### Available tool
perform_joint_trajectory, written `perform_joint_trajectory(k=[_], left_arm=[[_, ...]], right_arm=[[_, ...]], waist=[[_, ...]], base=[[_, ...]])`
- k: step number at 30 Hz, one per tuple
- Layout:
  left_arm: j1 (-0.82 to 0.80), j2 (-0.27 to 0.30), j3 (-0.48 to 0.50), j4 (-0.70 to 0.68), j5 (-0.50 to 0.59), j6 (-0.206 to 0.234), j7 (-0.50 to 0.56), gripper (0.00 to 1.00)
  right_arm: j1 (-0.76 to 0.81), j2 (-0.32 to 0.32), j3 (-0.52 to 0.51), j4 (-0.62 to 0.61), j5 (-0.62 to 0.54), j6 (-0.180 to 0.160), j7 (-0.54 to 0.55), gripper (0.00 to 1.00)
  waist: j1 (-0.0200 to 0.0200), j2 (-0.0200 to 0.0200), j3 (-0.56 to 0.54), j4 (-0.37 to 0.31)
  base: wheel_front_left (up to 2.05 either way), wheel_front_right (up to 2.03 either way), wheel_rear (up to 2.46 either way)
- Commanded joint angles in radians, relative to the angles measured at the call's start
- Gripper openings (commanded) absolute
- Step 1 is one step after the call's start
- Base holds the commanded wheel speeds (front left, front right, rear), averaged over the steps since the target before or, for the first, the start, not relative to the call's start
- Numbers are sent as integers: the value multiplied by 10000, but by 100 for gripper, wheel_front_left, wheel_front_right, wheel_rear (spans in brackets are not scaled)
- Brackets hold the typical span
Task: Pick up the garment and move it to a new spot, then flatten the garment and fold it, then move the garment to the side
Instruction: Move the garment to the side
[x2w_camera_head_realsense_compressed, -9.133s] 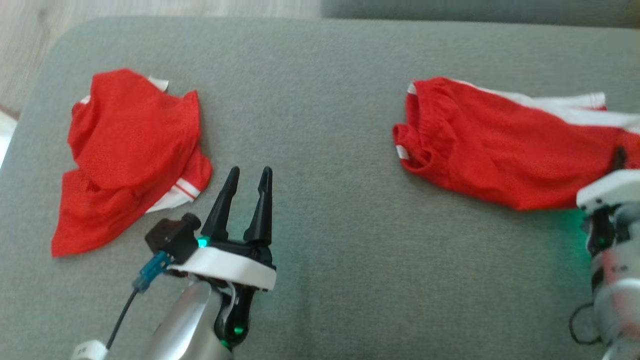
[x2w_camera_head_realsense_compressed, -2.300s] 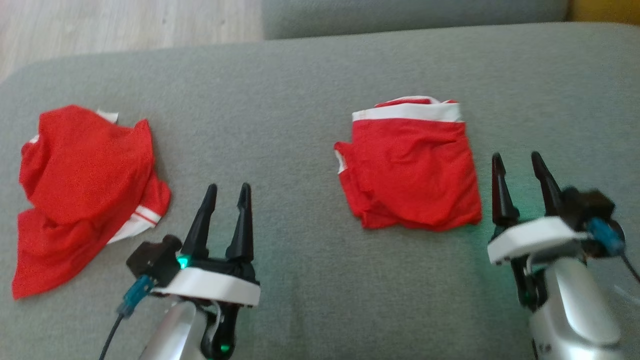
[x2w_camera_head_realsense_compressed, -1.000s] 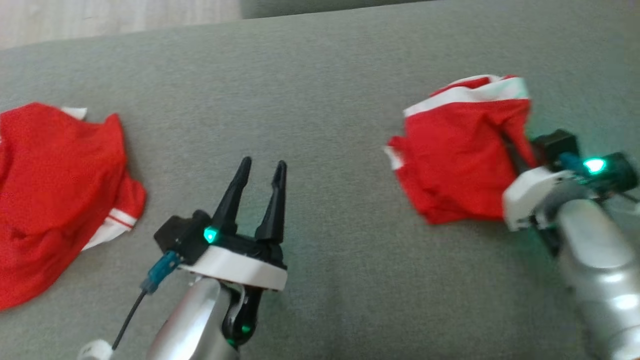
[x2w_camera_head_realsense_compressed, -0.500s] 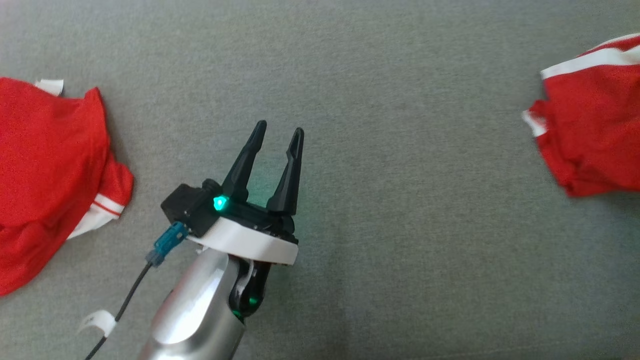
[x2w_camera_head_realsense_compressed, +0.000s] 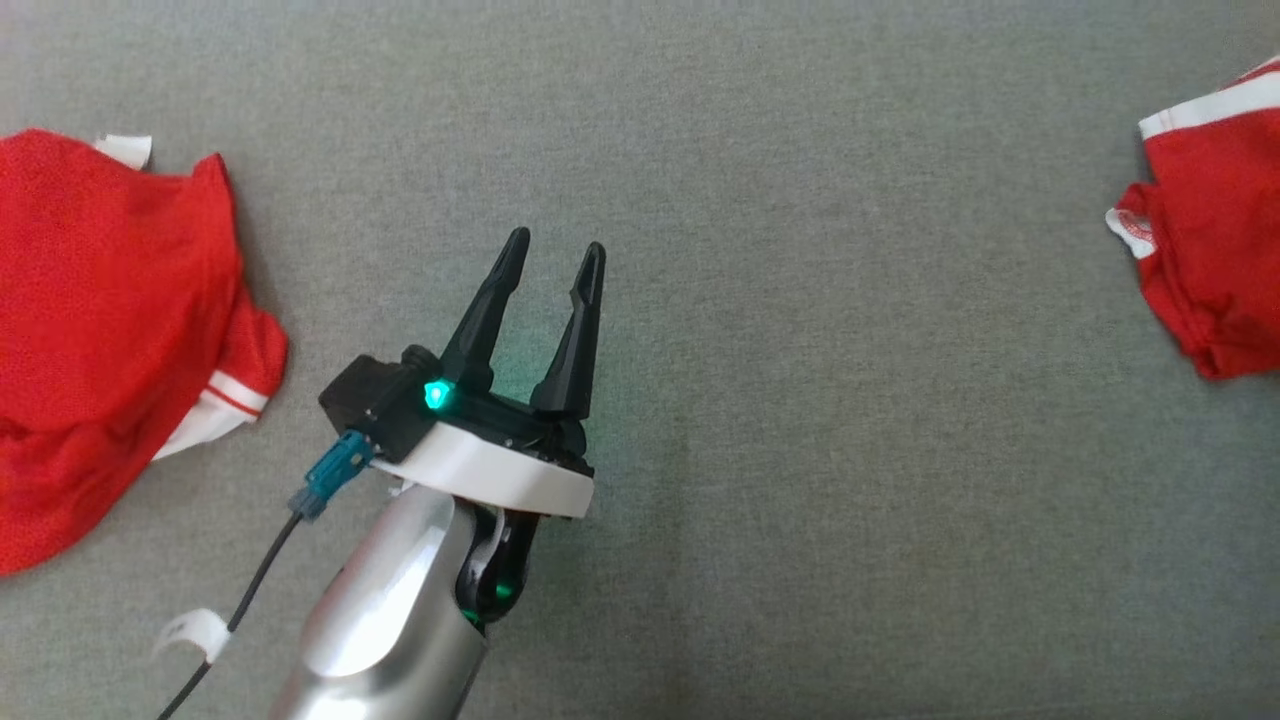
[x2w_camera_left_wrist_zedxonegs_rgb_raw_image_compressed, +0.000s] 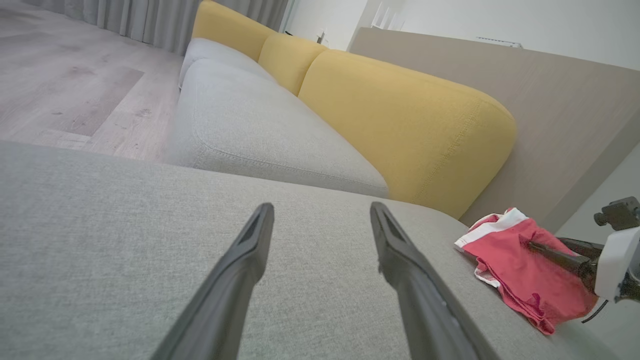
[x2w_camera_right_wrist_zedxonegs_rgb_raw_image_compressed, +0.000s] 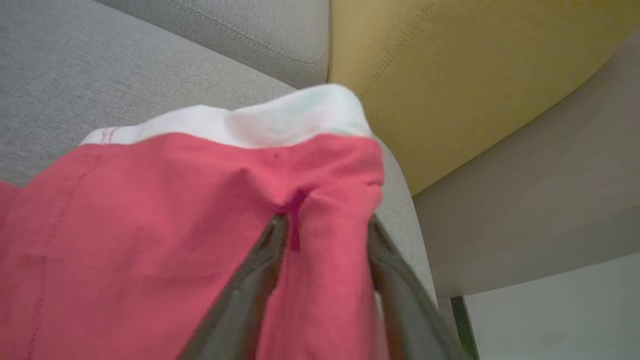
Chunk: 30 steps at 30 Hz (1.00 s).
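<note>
At the edge of the cushion (x2w_camera_right_wrist_zedxonegs_rgb_raw_image_compressed: 100, 75) the right claw (x2w_camera_right_wrist_zedxonegs_rgb_raw_image_compressed: 325, 227) stood apart around a fold of the garment (x2w_camera_right_wrist_zedxonegs_rgb_raw_image_compressed: 150, 225) — it needed to back out straight; left claw (x2w_camera_head_realsense_compressed: 550, 255) apart too.

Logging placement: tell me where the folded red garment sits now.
The folded red garment lies at the head view's far right edge, on the grey cushion near its end by the yellow backrest, with the right gripper straddling a fold.

You work on a grey cushion (x2w_camera_head_realsense_compressed: 800, 420) of matt, coarse woven cloth. The folded garment (x2w_camera_head_realsense_compressed: 1215, 260) and the crumpled garment (x2w_camera_head_realsense_compressed: 110, 330) are red mesh with smooth white bands. The left gripper (x2w_camera_head_realsense_compressed: 556, 242) has matt black plastic fingers (x2w_camera_head_realsense_compressed: 481, 320); its forearm (x2w_camera_head_realsense_compressed: 380, 620) is glossy silver. The sofa back (x2w_camera_left_wrist_zedxonegs_rgb_raw_image_compressed: 400, 115) is yellow weave, and the floor (x2w_camera_left_wrist_zedxonegs_rgb_raw_image_compressed: 60, 90) is pale wood.
</note>
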Motion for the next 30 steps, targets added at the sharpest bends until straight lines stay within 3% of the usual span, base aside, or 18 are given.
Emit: perform_joint_trajectory(k=[1,12,21,30], left_arm=[[-147,53,360,-264,-11,13,-51,100],[488,81,1240,-382,73,13,-51,100],[1321,90,2099,-568,150,13,-51,100],[2445,71,2549,-611,202,13,-51,100]], right_arm=[[71,-147,-32,-171,-41,-9,-84,100],[240,1172,-621,-1061,-76,-9,-625,100],[804,2681,-642,-3151,734,-9,-823,100],[2280,4674,-1013,-5709,1568,-9,-682,100]], waist=[[0,0,-126,-35],[0,0,-1401,-302],[0,0,-2519,-301],[0,0,-3426,-217]], base=[[0,0,0],[0,0,0],[0,0,0],[0,0,0]])
